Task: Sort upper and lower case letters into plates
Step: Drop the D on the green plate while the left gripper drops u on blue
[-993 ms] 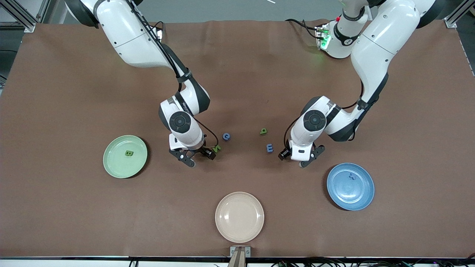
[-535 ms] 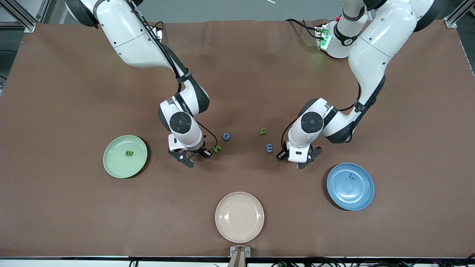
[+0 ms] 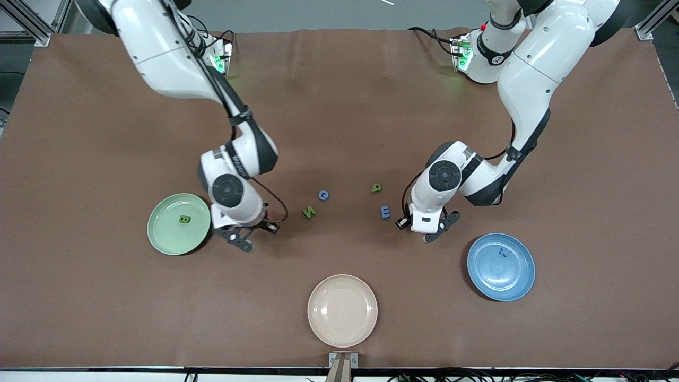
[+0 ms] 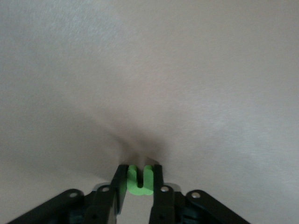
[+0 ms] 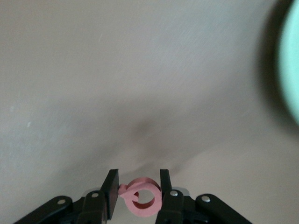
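Lying between arms, blue E (image 3: 385,212), green N (image 3: 308,212)

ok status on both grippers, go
Left gripper shut on green letter, near blue plate. Right gripper shut on pink letter, beside green plate. Nothing in the way.

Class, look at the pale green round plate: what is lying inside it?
One small dark green letter piece, apparently a B, lies in the pale green plate. The right arm hangs over the plate's edge toward the table's middle, hiding that strip.

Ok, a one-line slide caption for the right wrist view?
Right gripper jaws clamp a pink-red letter above the brown table, green plate at frame edge.
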Motion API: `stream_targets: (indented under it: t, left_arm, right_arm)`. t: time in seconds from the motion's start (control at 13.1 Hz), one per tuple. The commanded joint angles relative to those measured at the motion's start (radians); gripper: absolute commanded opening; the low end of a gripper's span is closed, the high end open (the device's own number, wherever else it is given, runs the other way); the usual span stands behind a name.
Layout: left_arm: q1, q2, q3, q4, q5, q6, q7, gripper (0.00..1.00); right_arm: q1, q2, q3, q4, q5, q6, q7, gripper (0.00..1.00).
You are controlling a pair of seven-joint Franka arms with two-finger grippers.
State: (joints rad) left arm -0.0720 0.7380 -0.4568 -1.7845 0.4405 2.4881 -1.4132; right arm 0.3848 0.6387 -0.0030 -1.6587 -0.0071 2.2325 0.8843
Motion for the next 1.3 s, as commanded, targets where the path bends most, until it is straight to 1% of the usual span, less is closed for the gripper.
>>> stream_targets:
  t: [0.0, 0.08, 0.23, 0.38, 0.53, 0.61, 0.84, 0.92, 0.99, 1.07, 1.15, 1.22]
  left_arm:
    - [-0.005, 0.017, 0.03, 0.017, 0.056, 0.003, 0.022, 0.0]
    - [0.004, 0.011, 0.03, 0.04, 0.064, -0.032, 0.046, 0.0]
    - [0.017, -0.002, 0.03, 0.136, 0.064, -0.195, 0.155, 0.0]
    - [0.064, -0.008, 0.03, 0.197, 0.064, -0.273, 0.27, 0.0]
    - [0.121, -0.017, 0.03, 0.209, 0.066, -0.273, 0.392, 0.0]
    - [0.155, -0.017, 0.03, 0.221, 0.066, -0.275, 0.468, 0.01]
    - [0.242, -0.012, 0.029, 0.218, 0.063, -0.275, 0.658, 0.02]
    - [0.254, -0.005, 0.029, 0.217, 0.061, -0.273, 0.674, 0.08]
    - [0.255, 0.001, 0.029, 0.215, 0.058, -0.271, 0.672, 0.22]
    - [0.258, 0.003, 0.029, 0.211, 0.05, -0.27, 0.663, 0.52]
    - [0.258, 0.003, 0.029, 0.206, 0.046, -0.268, 0.656, 0.82]
    - [0.261, -0.005, 0.029, 0.198, 0.04, -0.27, 0.657, 1.0]
  right_arm:
    - [-0.137, -0.099, 0.021, -0.042, -0.005, -0.079, -0.231, 0.0]
    - [-0.193, -0.108, 0.021, -0.056, -0.005, -0.08, -0.345, 0.0]
    - [-0.279, -0.111, 0.02, -0.085, -0.005, -0.054, -0.502, 0.0]
    - [-0.349, -0.113, 0.023, -0.137, -0.005, -0.002, -0.632, 0.0]
    - [-0.383, -0.12, 0.021, -0.223, -0.005, 0.108, -0.705, 0.0]
    - [-0.398, -0.117, 0.021, -0.246, -0.005, 0.142, -0.735, 0.0]
    - [-0.417, -0.114, 0.021, -0.291, -0.005, 0.194, -0.766, 0.02]
    - [-0.42, -0.114, 0.02, -0.297, -0.005, 0.197, -0.766, 0.05]
    - [-0.428, -0.113, 0.02, -0.297, -0.005, 0.197, -0.769, 0.12]
    - [-0.432, -0.113, 0.02, -0.296, -0.007, 0.196, -0.78, 0.4]
    - [-0.432, -0.114, 0.02, -0.293, -0.007, 0.194, -0.797, 0.99]
    - [-0.432, -0.119, 0.021, -0.286, -0.007, 0.185, -0.8, 1.0]
